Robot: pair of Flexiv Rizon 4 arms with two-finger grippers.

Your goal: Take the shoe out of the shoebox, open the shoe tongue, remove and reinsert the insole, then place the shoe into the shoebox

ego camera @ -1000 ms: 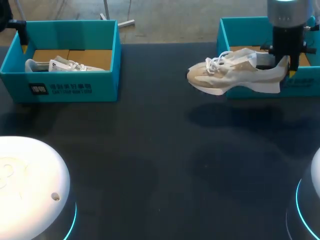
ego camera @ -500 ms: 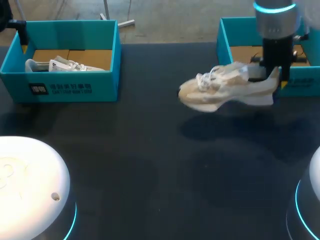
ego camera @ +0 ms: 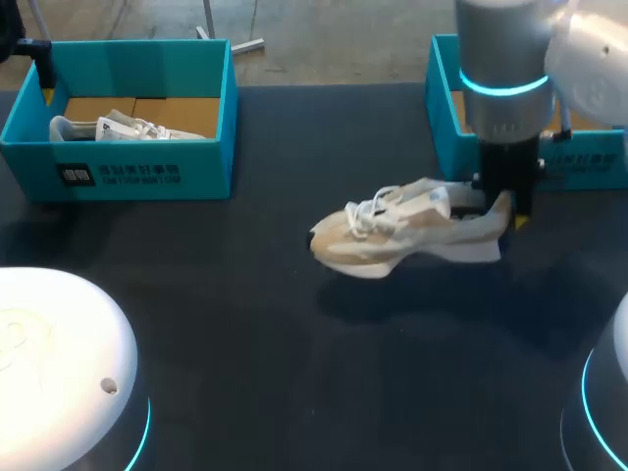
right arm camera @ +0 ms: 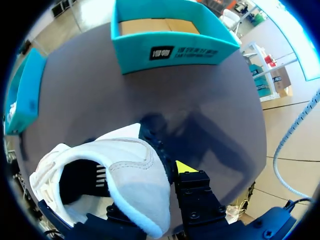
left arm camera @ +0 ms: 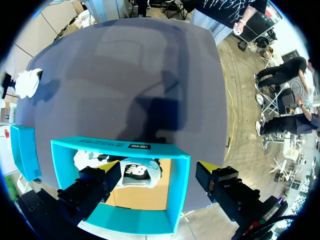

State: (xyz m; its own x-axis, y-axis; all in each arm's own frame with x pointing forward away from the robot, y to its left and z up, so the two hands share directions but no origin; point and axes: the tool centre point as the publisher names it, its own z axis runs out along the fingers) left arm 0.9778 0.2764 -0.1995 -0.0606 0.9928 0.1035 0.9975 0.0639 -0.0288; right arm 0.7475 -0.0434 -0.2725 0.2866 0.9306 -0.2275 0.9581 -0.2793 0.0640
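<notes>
Pretty clearly a robotics lab bench: my ring-lit arm (ego camera: pixel 502 69) over a dark table (ego camera: pixel 245 343), two matching teal shoeboxes (ego camera: pixel 128 167) staged on it.

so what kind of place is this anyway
Probably a robot test bench for shoe handling rather than a shop: a dark table, a teal left box with a second shoe inside, a matching right box, and the right gripper holding a pale shoe by its heel.

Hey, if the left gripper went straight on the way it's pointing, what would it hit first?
Most likely the white shoe lying in the teal shoebox, which sits right ahead of the open left gripper. Depth is hard to judge.
</notes>
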